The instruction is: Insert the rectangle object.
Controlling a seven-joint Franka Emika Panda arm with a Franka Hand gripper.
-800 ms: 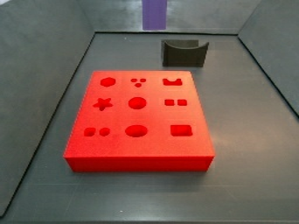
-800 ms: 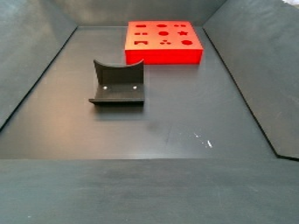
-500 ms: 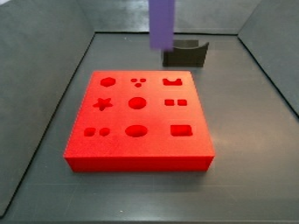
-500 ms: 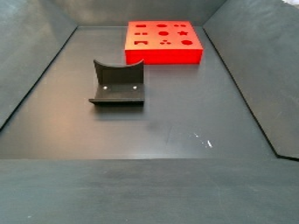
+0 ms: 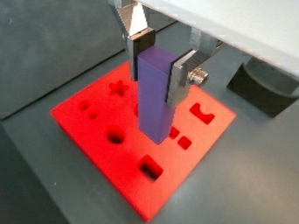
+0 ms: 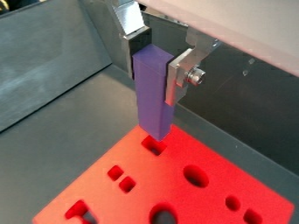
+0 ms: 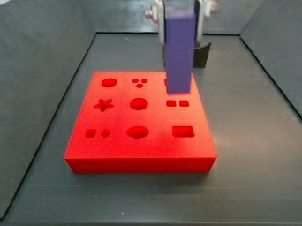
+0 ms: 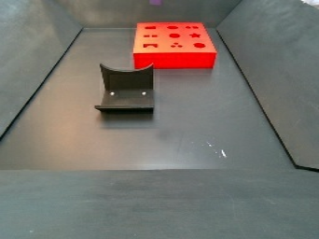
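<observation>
The gripper is shut on the rectangle object, a slim purple-blue bar that hangs upright from the fingers. It is held above the red board, over the board's right side, and its lower end is clear of the surface. In both wrist views the silver fingers clamp the bar's upper part. The board's rectangular hole is empty. In a wrist view the bar's lower end lines up over a cutout. In a side view the board shows without the gripper.
The dark grey holder with a curved notch stands on the floor apart from the board; it shows partly behind the bar in a side view and to the right of the bar in a wrist view. The board has round, star and square holes. Grey walls enclose the floor.
The bar has come down and forward, from the back by the holder to above the board's right side. The gripper has come into the side view. Board and holder have not moved.
</observation>
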